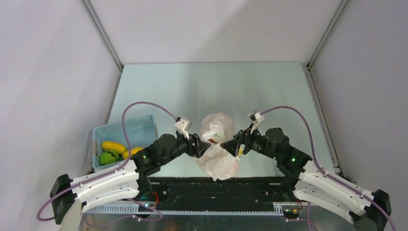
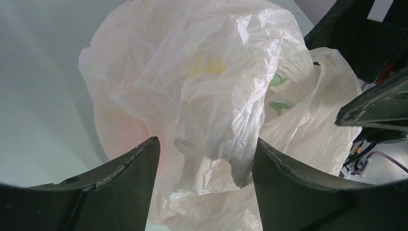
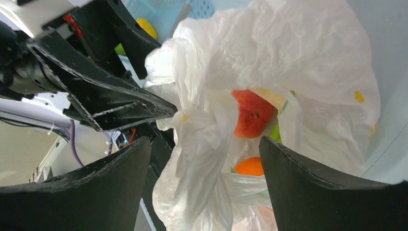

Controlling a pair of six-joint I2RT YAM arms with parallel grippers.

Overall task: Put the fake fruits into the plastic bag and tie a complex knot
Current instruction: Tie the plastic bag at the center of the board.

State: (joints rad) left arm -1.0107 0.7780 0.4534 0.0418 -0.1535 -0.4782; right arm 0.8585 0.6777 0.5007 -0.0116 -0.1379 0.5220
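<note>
The white plastic bag (image 1: 217,144) lies crumpled on the table between my two grippers. In the right wrist view a red fruit (image 3: 252,113) and an orange fruit (image 3: 250,166) show through the bag (image 3: 298,62). A bunched, twisted strip of it (image 3: 202,159) hangs between that gripper's fingers. My right gripper (image 3: 204,149) is open, its jaws wide on either side of the strip. My left gripper (image 2: 204,149) is open too, with a fold of the bag (image 2: 216,96) between its fingers (image 2: 125,178). The two grippers (image 1: 199,144) (image 1: 232,144) face each other across the bag's neck.
A light blue slatted basket (image 1: 127,129) stands at the left with two yellow fruits (image 1: 113,146) and a green one (image 1: 108,157) in it. The black base rail (image 1: 216,190) runs along the near edge, just below the bag.
</note>
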